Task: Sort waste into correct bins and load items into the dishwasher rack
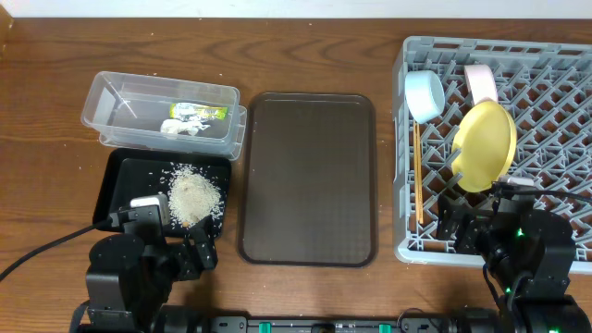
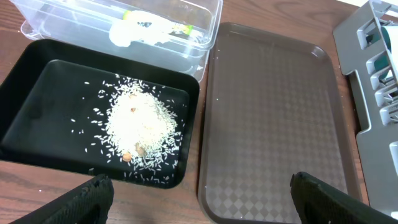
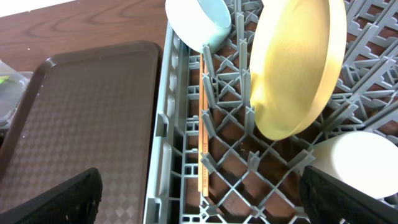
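1. The large brown textured serving tray lies mid-surface. Both robot arms wait at its near end, one on each side.
2. Left of that tray, a shallow black tray holds a heap of loose white rice. Beyond it a clear plastic tub holds the green-and-yellow printed wrapper and white crumpled scraps.
3. Right of the serving tray, the grey lattice dishwasher rack carries a round yellow plate on edge, a light-blue bowl and a small white cup. Thin wooden chopsticks lie in the lane nearest the tray.
4. The left claw is spread wide and empty over the black tray's near right part. The right claw is equally wide and empty above the rack's inside, near the plate.
5. Sorting looks all but complete. If reseated, the plate looks stiff, smooth and prone to slipping, so a rim pinch is safest. The chopsticks look light and liable to roll, so they are best pinched at mid-length. The rice is too loose to pinch.
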Controlling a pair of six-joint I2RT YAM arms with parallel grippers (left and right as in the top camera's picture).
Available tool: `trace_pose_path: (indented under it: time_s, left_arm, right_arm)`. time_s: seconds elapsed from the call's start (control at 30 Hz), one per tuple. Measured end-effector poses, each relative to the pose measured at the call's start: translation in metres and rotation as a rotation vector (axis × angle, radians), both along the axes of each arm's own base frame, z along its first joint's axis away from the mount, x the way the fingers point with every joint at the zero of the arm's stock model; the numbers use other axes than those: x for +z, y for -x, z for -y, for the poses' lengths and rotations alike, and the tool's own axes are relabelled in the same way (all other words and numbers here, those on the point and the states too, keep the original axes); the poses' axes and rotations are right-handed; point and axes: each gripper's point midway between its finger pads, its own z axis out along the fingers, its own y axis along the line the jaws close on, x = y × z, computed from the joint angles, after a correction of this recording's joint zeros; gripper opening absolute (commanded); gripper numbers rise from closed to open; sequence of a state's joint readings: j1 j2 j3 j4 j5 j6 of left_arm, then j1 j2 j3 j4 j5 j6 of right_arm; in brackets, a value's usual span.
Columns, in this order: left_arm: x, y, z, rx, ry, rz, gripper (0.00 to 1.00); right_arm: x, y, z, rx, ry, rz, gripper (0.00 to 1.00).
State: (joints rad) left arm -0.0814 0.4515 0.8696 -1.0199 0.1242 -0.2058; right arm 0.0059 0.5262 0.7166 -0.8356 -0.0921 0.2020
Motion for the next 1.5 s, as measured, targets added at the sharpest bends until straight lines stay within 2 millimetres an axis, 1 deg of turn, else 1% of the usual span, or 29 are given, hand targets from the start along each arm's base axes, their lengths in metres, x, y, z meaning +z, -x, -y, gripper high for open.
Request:
trace_pose_path:
  time_s: [0.2,0.37,0.47,0.57,0.67,0.83,1.0,1.1,1.13,1.3,1.4,1.47,1.5]
  left_arm:
    - [0.0,0.0,0.0,0.0,0.0,0.0,0.94]
    - [0.0,0.0,0.0,-0.001,0.0,0.0,0.94]
    - [0.0,0.0,0.0,0.0,0.0,0.0,0.94]
    - [0.0,0.0,0.0,0.0,0.0,0.0,0.94]
    - [0.0,0.0,0.0,0.0,0.0,0.0,0.94]
    - [-0.001,0.0,0.0,0.0,-0.001,-0.003,0.94]
    - [-0.003,0.0,0.0,0.0,-0.001,-0.007,0.94]
    - [-0.003,0.0,0.0,0.0,-0.001,-0.008,0.94]
    - [-0.003,0.0,0.0,0.0,-0.001,-0.008,0.94]
    - [-0.004,0.0,0.0,0.0,-0.001,-0.009,0.94]
    - [-0.004,0.0,0.0,0.0,-0.001,-0.009,0.95]
    - [-0.004,0.0,0.0,0.0,-0.001,-0.01,0.95]
    - [-0.004,0.0,0.0,0.0,-0.001,-0.01,0.95]
  right_arm:
    - [-0.002,0.002,0.0,0.0,0.0,-0.013,0.99]
    - [-0.005,0.003,0.007,-0.033,0.027,-0.025,0.99]
    - [-0.004,0.004,0.009,-0.042,0.037,-0.015,0.99]
    - [0.001,0.009,0.009,-0.042,0.042,0.019,0.99]
    - [0.01,0.014,0.007,-0.031,0.047,0.082,0.99]
    - [0.031,0.014,0.01,-0.042,0.061,0.273,0.99]
    - [0.034,0.005,0.01,-0.044,0.067,0.472,0.99]
    - [0.028,-0.004,0.01,-0.048,0.07,0.566,0.99]
    - [0.03,-0.006,0.01,-0.05,0.068,0.601,0.99]
    - [0.017,-0.021,0.01,-0.061,0.069,0.707,0.99]
    - [0.004,-0.026,0.011,-0.065,0.082,0.724,0.99]
    - [-0.014,-0.029,0.011,-0.06,0.096,0.685,0.99]
    - [-0.028,-0.029,0.011,-0.056,0.103,0.637,0.99]
